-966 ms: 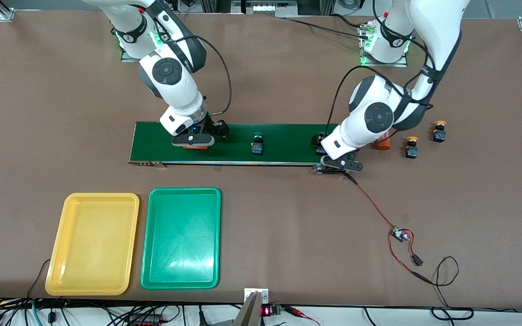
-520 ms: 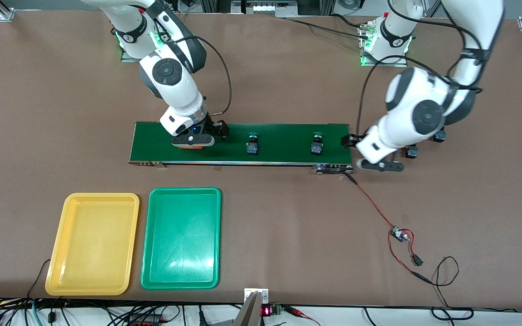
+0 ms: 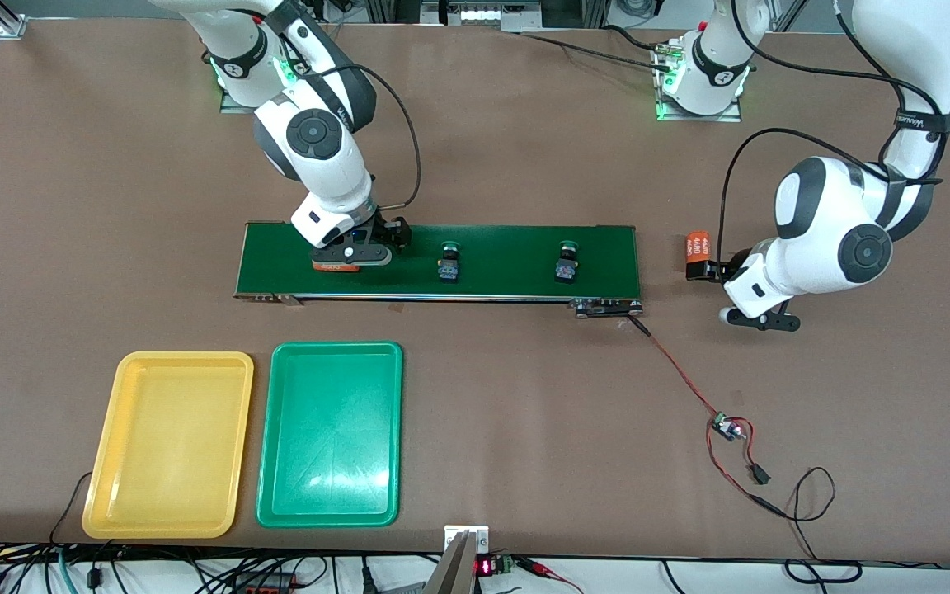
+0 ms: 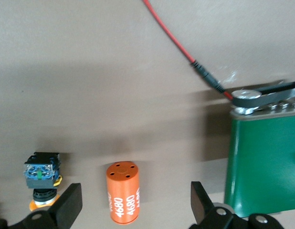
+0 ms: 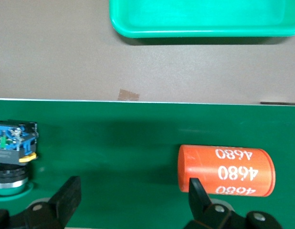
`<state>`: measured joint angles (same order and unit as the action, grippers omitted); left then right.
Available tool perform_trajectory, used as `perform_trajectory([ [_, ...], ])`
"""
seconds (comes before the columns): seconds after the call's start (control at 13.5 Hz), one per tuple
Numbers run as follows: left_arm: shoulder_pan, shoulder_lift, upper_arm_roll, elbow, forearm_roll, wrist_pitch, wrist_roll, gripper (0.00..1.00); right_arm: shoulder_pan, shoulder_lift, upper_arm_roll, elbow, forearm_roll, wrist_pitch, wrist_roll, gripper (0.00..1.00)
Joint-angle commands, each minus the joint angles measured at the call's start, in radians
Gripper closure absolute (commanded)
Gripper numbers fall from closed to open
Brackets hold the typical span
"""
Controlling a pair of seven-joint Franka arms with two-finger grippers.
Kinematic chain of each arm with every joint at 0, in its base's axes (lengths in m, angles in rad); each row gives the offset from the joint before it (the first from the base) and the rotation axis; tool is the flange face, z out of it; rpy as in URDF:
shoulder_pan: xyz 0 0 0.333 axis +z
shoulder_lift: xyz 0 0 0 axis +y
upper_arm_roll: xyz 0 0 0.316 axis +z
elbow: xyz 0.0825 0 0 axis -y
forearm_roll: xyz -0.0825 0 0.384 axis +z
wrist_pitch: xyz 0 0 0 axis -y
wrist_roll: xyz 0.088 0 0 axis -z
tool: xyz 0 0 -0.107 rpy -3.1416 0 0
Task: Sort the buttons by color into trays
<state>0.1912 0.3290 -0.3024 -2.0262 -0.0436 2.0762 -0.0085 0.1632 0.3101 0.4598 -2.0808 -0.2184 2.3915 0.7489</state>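
L gripper [image 3: 759, 318] swung off belt [image 3: 508, 285] end to bare table, open, empty; R gripper [image 3: 350, 257] open over belt.

On the brown table [image 3: 508, 148] in front of me a long dark-green conveyor belt [image 3: 516, 285] runs between my two ends. An orange cylinder with white print [image 3: 335, 266] lies on its side on the belt, toward my right arm's end. A second orange cylinder [image 3: 698, 247] lies on the bare table just off the belt's end on my left arm's side. A red and black wire [image 3: 677, 367] leaves that end's roller and runs to a small circuit board [image 3: 725, 425] nearer the front camera.
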Motion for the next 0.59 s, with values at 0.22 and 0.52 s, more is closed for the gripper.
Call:
perform_trajectory([
  [0.22,0.023,-0.024,-0.009,-0.127,0.025,0.12,0.054,0.0,0.01,0.017,-0.003,0.057,-0.022,-0.028,0.075,0.0],
  [0.52,0.054,-0.044,-0.009,-0.204,0.025,0.17,0.113,0.0,0.137,0.092,-0.09,0.139,-0.027,-0.029,0.127,0.0],
])
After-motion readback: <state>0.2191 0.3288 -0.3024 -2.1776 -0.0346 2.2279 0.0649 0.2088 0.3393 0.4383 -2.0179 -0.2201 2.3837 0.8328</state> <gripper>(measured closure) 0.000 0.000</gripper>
